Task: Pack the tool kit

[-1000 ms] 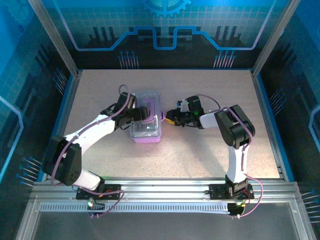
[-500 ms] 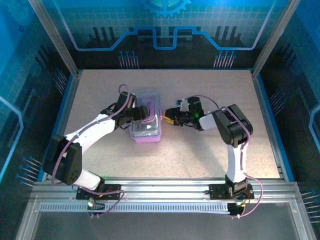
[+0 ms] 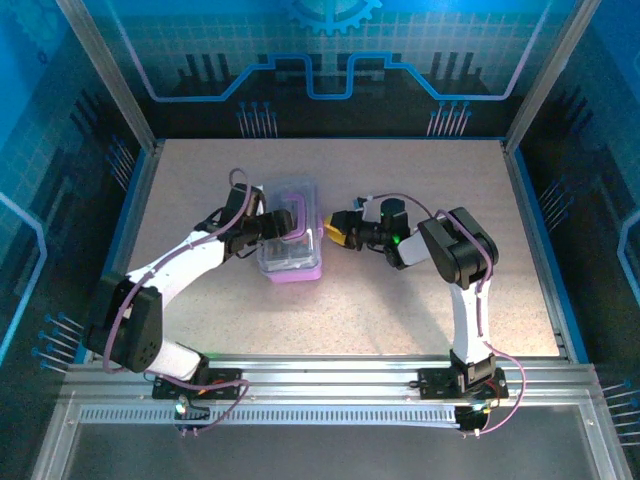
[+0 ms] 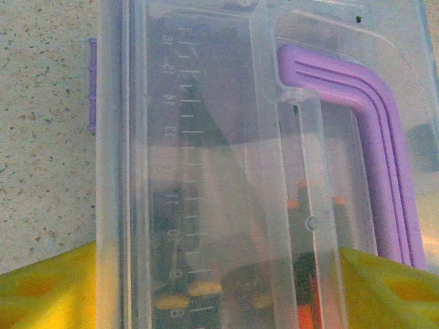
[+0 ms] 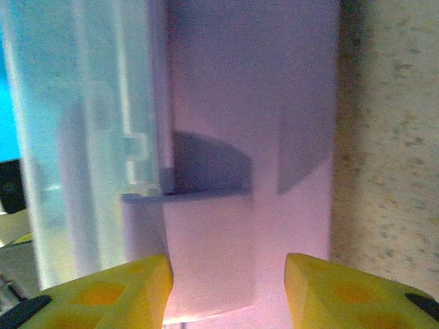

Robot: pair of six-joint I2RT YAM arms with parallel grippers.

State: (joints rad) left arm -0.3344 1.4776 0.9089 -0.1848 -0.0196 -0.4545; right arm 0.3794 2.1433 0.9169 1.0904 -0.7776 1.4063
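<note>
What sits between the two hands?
The tool kit case, purple with a clear lid, shown in the top view: left hand at its left side, right hand at its right.

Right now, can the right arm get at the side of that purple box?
Probably yes. The right arm has its jaws apart just short of the purple case, pointing squarely at its side wall, with nothing between them.

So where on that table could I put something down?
Bare table: the far strip between the case and back wall, the right side beyond the right arm, and the near strip before the arm bases. Crowded mid-table, where the left gripper and right gripper flank the case.
</note>
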